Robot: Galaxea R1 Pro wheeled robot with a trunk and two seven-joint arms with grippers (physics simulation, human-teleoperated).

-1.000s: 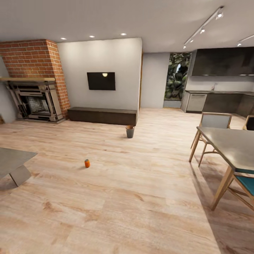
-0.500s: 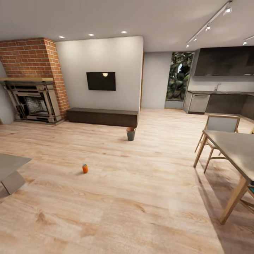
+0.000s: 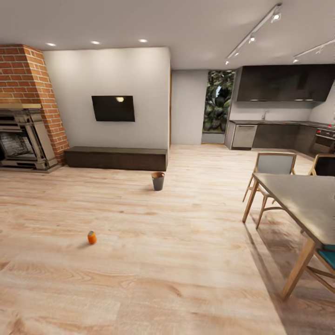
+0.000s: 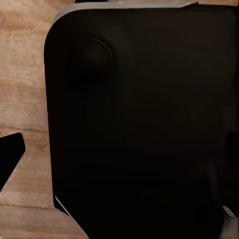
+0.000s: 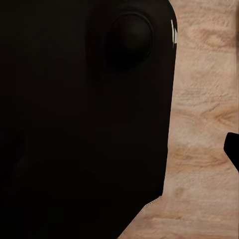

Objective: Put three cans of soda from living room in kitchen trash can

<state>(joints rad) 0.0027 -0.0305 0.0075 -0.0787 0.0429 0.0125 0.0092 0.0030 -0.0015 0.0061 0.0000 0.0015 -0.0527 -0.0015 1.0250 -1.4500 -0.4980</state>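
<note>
- An orange soda can (image 3: pixel 92 237) with a grey top stands upright on the pale plank floor (image 3: pixel 153 260), in the lower left of the head view.
- The trash can (image 3: pixel 158 181), a small tapered bucket with a brown rim, stands on the floor near the middle of the frame, up and to the right of the soda can and well apart from it.
- Just behind the trash can, a long dark bench (image 3: pixel 116 158) runs along the white wall, with a wall TV (image 3: pixel 113 108) mounted above it.
- A red-brick fireplace (image 3: pixel 25 116) fills the left edge of the frame.
- At the right, a grey-topped dining table (image 3: pixel 302 202) on wooden legs stands with a wooden chair (image 3: pixel 272 170) behind it and a teal-seated chair (image 3: pixel 325 258) at the lower right edge.
- Dark kitchen cabinets (image 3: pixel 284 83) and a counter (image 3: pixel 274 135) lie in the upper right, beside a window (image 3: pixel 218 100) showing foliage.
- In the left wrist view a dark rounded housing (image 4: pixel 139 124) blocks most of the frame, with plank floor at its edge; whether the left gripper's fingers are apart or together cannot be told.
- In the right wrist view a similar dark body (image 5: pixel 84 114) covers the left side, with floor beside it; the right gripper's opening cannot be told either.
- Neither wrist view has the soda can or trash can near the dark housings, so how the can lies relative to either gripper cannot be told.
</note>
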